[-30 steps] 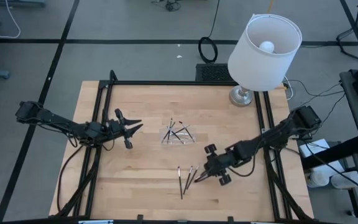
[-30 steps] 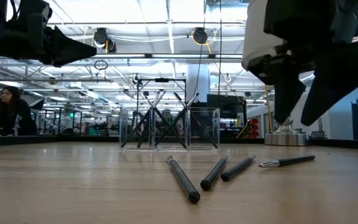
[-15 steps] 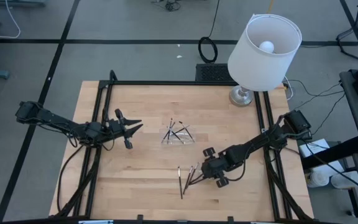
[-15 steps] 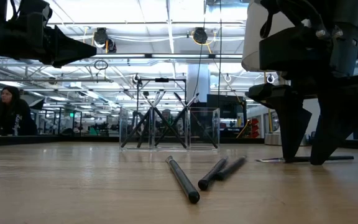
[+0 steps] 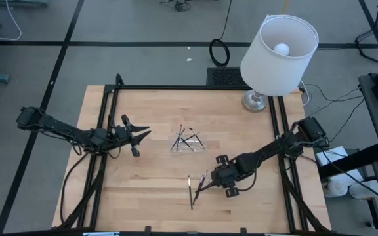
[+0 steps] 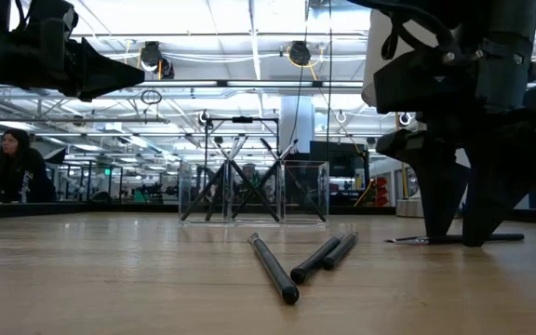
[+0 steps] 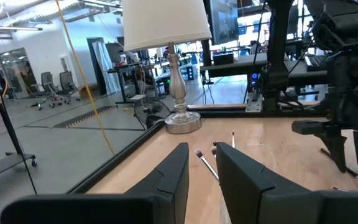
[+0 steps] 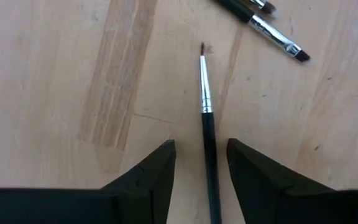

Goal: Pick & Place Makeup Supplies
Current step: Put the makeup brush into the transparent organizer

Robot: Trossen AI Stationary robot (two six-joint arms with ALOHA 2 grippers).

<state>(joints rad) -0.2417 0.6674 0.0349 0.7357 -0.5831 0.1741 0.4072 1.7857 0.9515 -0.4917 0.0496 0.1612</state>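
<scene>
Several thin dark makeup sticks lean crossed inside a small clear tray at mid-table. Three dark sticks lie flat near the table's near edge. A thin brush with a silvery ferrule lies beside them. My right gripper is open, tips down at the table, one finger on each side of that brush's dark handle without touching it. My left gripper is open and hovers left of the tray.
A white-shaded lamp stands on its metal base at the far right corner. A black frame edges the wooden table. Two more sticks lie just beyond the brush tip. A person sits in the room behind.
My right gripper has moved toward the table's left and come down from above the sticks until its open fingertips stand at the tabletop astride the thin brush. The left arm has kept still.
</scene>
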